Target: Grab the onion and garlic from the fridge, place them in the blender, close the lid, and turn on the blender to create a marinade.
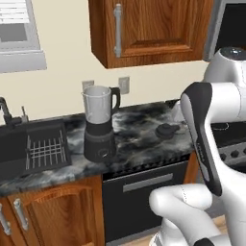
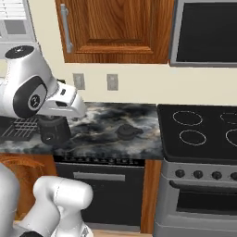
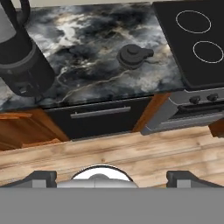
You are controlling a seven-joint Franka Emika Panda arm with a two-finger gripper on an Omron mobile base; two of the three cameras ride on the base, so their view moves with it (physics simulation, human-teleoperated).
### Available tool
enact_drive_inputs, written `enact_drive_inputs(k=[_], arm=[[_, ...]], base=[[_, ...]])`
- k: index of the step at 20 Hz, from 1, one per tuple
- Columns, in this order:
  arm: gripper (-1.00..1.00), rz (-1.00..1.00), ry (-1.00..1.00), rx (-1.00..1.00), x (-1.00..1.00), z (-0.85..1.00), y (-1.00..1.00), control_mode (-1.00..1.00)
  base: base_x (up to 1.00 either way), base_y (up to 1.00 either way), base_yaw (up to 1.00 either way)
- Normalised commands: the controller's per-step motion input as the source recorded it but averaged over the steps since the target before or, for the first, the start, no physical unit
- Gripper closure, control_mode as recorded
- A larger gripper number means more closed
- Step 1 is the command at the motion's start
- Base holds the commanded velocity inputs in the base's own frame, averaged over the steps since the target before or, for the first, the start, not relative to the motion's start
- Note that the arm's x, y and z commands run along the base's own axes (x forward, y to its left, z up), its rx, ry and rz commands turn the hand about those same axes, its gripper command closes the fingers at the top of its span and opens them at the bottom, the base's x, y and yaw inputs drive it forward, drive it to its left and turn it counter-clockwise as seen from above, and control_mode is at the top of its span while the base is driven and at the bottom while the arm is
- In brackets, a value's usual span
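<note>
On the dark counter (image 1: 139,127), the blender (image 1: 99,126) waits open, its lid (image 1: 166,130) off to the right, while the gripper (image 3: 107,176) hangs empty, fingers apart.

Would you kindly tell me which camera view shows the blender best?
The left base view: the whole blender stands unobstructed, jar open. In the right base view the arm hides all but its base; the hand view crops it at the corner.
</note>
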Motion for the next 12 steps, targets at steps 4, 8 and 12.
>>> enact_drive_inputs(k=[4,8,12], arm=[[-1.0,0.0,0.0,0.0,0.0,0.0,0.0,1.0],[-1.0,0.0,0.0,0.0,0.0,0.0,0.0,1.0],[-1.0,0.0,0.0,0.0,0.0,0.0,0.0,1.0]], base=[[-0.57,-1.0,-0.16],[-0.49,-1.0,-0.17],[-0.17,-1.0,-0.19]])
